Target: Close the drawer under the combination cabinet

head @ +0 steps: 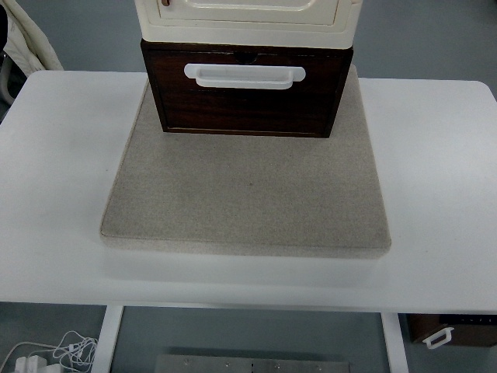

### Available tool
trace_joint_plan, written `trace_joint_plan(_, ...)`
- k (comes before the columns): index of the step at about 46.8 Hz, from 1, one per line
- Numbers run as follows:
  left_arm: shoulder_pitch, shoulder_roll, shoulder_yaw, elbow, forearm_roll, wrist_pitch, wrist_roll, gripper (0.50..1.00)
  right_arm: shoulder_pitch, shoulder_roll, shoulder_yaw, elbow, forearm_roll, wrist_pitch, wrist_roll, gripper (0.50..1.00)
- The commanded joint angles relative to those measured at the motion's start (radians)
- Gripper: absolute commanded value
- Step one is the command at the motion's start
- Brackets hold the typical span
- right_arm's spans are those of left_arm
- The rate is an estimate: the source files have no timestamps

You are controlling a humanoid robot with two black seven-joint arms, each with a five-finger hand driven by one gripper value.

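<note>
**Room and surroundings, head view**

I see a white table (62, 155) with rounded far corners on white legs (109, 338). Grey-blue floor (419, 39) shows beyond the far edge. Pale fabric (31, 39) hangs off the far left corner. White cables (54, 353) lie below the near left corner. Light is even and soft.
</note>
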Motion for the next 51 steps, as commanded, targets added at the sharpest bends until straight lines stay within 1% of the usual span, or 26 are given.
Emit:
trace_joint_plan(1, 0.028, -0.012, 0.001, 0.0, -0.008, -0.007, 0.001, 0.999, -0.001, 0.0, 0.0, 0.0, 0.0, 0.0, 0.0, 0.952)
trace_joint_plan(8, 0.069, -0.036, 0.0, 0.0, -0.011, -0.033, 0.001, 0.999, -0.001, 0.0, 0.0, 0.0, 0.001, 0.0, 0.0, 0.952)
trace_joint_plan(16, 0.12, -0.067, 0.0, 0.003, -0.011, -0.041, -0.001, 0.999, -0.001, 0.0, -0.002, 0.0, 0.001, 0.0, 0.0, 0.952)
trace_joint_plan(23, 0.154, -0.088, -0.002, 0.003, -0.013, -0.091, -0.003, 0.999, -0.003, 0.0, -0.002, 0.0, 0.001, 0.0, 0.0, 0.952)
trace_joint_plan(31, 0.158, -0.116, -0.005, 0.003, -0.016, -0.105, -0.007, 0.999, -0.003, 0.0, 0.005, 0.0, 0.004, 0.0, 0.0, 0.952)
trace_joint_plan(34, 0.158, -0.127, -0.002, 0.012, -0.036, -0.096, -0.007, 0.999, -0.003, 0.0, 0.006, 0.0, 0.004, 0.0, 0.0, 0.952)
trace_joint_plan(37, 0.157, -0.142, 0.0, 0.044, -0.062, -0.09, -0.01, 0.999, -0.003, 0.0, 0.008, 0.0, 0.004, 0.0, 0.0, 0.952)
trace_joint_plan(40, 0.154, -0.145, 0.0, 0.064, -0.08, -0.095, -0.012, 0.999, -0.003, 0.0, 0.008, 0.0, 0.004, 0.0, 0.0, 0.952)
trace_joint_plan(51, 0.155, -0.157, 0.0, 0.069, -0.086, -0.102, -0.015, 0.996, -0.003, 0.0, 0.009, 0.0, 0.004, 0.002, 0.0, 0.952)
